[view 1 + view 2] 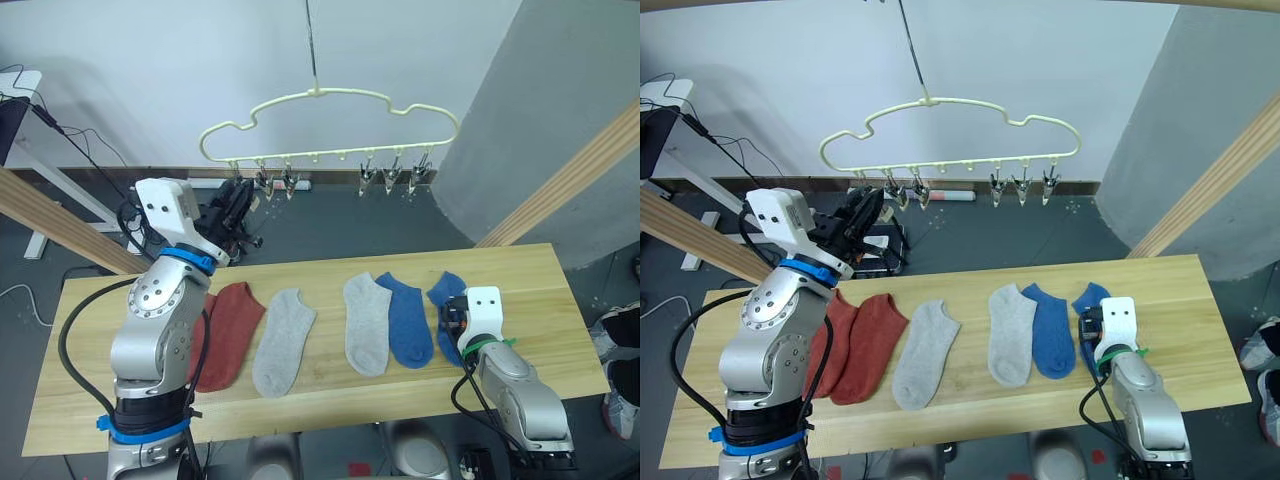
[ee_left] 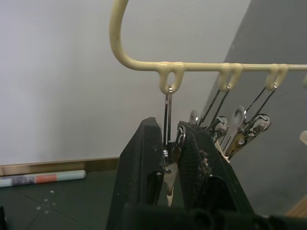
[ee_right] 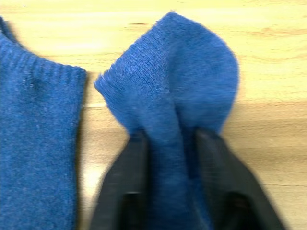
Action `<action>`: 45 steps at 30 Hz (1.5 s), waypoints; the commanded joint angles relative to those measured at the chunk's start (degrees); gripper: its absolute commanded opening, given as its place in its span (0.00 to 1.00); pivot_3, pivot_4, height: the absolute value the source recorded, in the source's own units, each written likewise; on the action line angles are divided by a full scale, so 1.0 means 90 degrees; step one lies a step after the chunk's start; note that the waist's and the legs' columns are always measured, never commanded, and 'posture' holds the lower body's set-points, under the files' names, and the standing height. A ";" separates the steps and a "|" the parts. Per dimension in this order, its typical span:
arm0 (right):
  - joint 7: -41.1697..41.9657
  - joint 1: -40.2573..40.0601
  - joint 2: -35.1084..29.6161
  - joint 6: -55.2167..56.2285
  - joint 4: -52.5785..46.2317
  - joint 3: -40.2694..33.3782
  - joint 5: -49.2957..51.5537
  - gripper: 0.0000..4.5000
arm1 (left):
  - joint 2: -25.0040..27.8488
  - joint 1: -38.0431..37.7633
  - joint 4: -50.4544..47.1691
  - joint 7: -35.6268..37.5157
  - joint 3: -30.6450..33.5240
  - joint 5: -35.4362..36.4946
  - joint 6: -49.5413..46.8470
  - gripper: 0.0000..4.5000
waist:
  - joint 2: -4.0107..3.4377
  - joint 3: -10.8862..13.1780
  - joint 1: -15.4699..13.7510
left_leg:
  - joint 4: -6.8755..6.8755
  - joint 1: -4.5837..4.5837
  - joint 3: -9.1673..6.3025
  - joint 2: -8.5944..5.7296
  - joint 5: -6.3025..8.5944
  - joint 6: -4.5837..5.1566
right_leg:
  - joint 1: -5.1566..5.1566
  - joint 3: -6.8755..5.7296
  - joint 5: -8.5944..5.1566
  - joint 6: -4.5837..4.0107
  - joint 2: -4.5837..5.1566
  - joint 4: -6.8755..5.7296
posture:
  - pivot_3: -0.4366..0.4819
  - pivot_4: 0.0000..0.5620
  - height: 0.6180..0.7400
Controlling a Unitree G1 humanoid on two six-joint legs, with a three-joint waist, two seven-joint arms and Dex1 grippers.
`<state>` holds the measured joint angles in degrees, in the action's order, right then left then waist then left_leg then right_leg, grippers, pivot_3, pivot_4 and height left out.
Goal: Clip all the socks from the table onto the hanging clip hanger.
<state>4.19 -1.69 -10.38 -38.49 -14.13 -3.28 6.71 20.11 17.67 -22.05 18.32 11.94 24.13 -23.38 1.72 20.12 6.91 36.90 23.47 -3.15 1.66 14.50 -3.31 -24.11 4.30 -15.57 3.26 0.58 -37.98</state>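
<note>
Left jaws pinching a hanger clip, right jaws pinching a blue sock.

Rightmost blue sock: near half hidden behind the right gripper; heel end not visible. Left rust-red sock mostly covered by the left arm. Endmost clip lies between the left gripper's fingers; its tips are visible. Clip hanger cut off by the wrist view's edges. Table: near edge partly hidden behind both arms.
</note>
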 commanded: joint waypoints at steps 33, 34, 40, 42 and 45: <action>0.2379 0.2406 0.0173 0.1388 -0.0946 0.2732 -0.0106 0.00 | 0.0375 0.0620 -0.0510 -0.1220 0.1067 0.4307 -0.2651 0.08 | -0.0007 0.0047 -0.0095 | 0.0009 0.0039 -0.0025 -0.0002 -0.0010 -0.0025 | -0.0025 -0.0026 0.0022 -0.0029 0.0030 -0.0007 | 0.27 0.66 0.97; 0.2354 0.2432 0.0237 0.1418 -0.0916 0.2722 -0.0089 0.00 | 0.0386 0.0610 -0.0513 -0.1236 0.1062 0.4335 -0.2651 0.08 | -0.0007 0.0047 -0.0092 | 0.0009 0.0039 -0.0025 -0.0003 -0.0010 -0.0024 | -0.0025 -0.0027 0.0022 -0.0029 0.0030 -0.0008 | 0.27 0.66 0.97; 0.2310 0.2496 0.0428 0.1471 -0.0850 0.2725 -0.0056 0.00 | 0.0436 0.0583 -0.0503 -0.1320 0.1019 0.4419 -0.2606 0.08 | -0.0007 0.0047 -0.0089 | 0.0010 0.0038 -0.0029 -0.0003 -0.0010 -0.0023 | -0.0026 -0.0030 0.0023 -0.0030 0.0027 -0.0013 | 0.27 0.66 0.97; 0.2327 0.2497 0.0448 0.1490 -0.0862 0.2728 -0.0025 0.00 | 0.0442 0.0585 -0.0500 -0.1334 0.1001 0.4426 -0.2586 0.08 | -0.0007 0.0047 -0.0091 | 0.0010 0.0039 -0.0028 -0.0003 -0.0010 -0.0024 | -0.0026 -0.0030 0.0023 -0.0030 0.0028 -0.0012 | 0.27 0.66 0.97; 0.2339 0.2516 0.0501 0.1505 -0.0864 0.2724 0.0013 0.00 | 0.0438 0.0585 -0.0495 -0.1339 0.0975 0.4420 -0.2557 0.08 | -0.0007 0.0047 -0.0091 | 0.0010 0.0039 -0.0028 -0.0002 -0.0010 -0.0024 | -0.0026 -0.0030 0.0023 -0.0030 0.0030 -0.0012 | 0.27 0.65 0.97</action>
<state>24.95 20.77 -6.73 -26.66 -20.39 21.41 5.81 23.50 22.84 -24.82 6.06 20.62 62.74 -47.14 1.66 20.55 6.09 36.99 23.82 -3.40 1.64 14.41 -3.52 -24.34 4.03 -15.36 2.99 0.84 -38.10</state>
